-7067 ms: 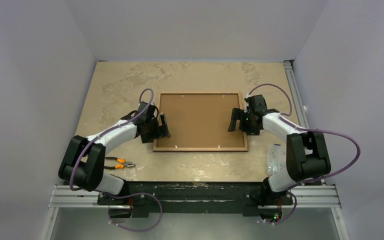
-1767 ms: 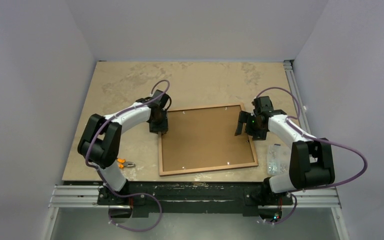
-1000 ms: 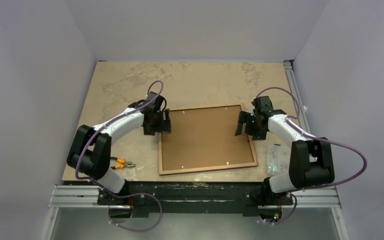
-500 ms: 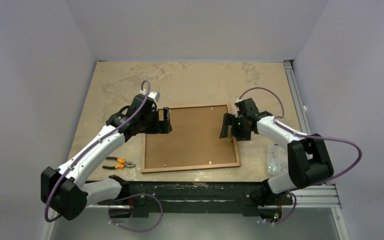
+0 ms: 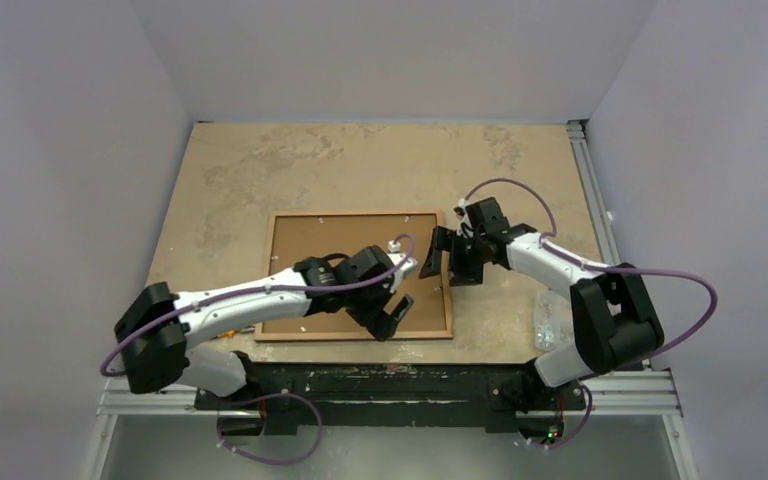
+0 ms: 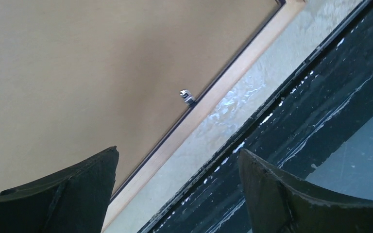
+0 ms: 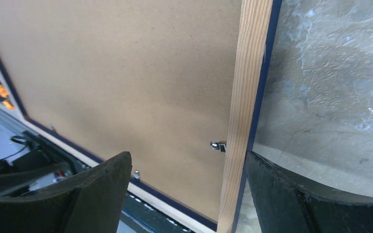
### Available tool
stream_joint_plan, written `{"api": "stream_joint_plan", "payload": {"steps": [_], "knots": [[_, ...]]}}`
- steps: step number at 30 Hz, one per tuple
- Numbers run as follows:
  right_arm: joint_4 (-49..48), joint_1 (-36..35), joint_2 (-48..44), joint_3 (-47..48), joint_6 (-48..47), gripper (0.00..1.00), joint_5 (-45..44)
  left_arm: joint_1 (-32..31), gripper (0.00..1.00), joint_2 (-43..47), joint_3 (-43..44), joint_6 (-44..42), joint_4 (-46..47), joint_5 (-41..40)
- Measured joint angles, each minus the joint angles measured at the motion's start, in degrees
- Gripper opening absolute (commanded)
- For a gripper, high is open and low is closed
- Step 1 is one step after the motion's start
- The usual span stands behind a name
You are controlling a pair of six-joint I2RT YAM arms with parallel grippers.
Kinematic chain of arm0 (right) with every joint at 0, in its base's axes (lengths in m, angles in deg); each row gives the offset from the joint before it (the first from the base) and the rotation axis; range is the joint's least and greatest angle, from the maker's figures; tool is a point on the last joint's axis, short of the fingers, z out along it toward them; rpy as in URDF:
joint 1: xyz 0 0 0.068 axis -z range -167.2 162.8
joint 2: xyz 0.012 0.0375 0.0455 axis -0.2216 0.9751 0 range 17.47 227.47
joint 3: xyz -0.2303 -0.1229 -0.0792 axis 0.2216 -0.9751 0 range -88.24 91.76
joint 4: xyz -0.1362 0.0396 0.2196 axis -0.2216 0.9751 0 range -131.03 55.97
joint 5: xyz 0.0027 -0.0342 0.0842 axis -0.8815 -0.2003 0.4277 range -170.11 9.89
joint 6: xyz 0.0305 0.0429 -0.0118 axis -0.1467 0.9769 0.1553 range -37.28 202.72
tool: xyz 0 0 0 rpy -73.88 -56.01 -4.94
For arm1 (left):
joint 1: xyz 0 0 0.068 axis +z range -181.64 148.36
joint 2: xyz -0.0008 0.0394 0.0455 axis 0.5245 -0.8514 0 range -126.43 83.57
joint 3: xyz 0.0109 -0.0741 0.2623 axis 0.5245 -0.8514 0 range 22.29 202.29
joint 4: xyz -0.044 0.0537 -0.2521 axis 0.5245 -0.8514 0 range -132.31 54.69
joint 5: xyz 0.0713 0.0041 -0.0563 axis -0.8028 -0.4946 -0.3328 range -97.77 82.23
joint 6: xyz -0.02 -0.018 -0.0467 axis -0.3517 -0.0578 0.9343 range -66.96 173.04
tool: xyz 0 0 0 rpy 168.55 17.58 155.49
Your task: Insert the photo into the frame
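The frame (image 5: 350, 214) lies face-down on the counter (image 5: 260, 160), backing board (image 5: 315, 245) clipped in. Left claw (image 5: 404, 296) hangs spread over its near rail and right claw (image 5: 446, 262) spread over its right rail, likely to free the clips (image 7: 217, 144); the photo is not in view

Even, soft overhead light, faint shadows, sharp top view; wrist views slightly soft, near edges blurred

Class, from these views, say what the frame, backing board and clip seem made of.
Frame: probably wood, with straight grain on its bare back and a dark blue painted edge. Backing board: likely fibreboard, matte, even brown, no grain. Clip: seemingly metal, small and shiny.
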Motion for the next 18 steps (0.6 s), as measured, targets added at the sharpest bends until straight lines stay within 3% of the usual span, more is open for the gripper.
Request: {"api": "stream_joint_plan", "payload": {"steps": [5, 9, 18], "knots": [[0.0, 5.1, -4.1, -0.3, -0.4, 0.86, 4.0, -8.2, 0.87, -11.4, 5.9, -3.0, 1.6, -3.4], [0.3, 9.9, -6.5, -2.2, -1.6, 0.86, 5.9, -12.0, 0.80, -18.5, 11.4, -4.4, 3.5, -6.1], [0.9, 16.3, -6.5, -7.8, -4.1, 0.86, 10.0, -13.6, 0.40, -26.4, 14.5, -6.1, 5.4, -7.7]]}}
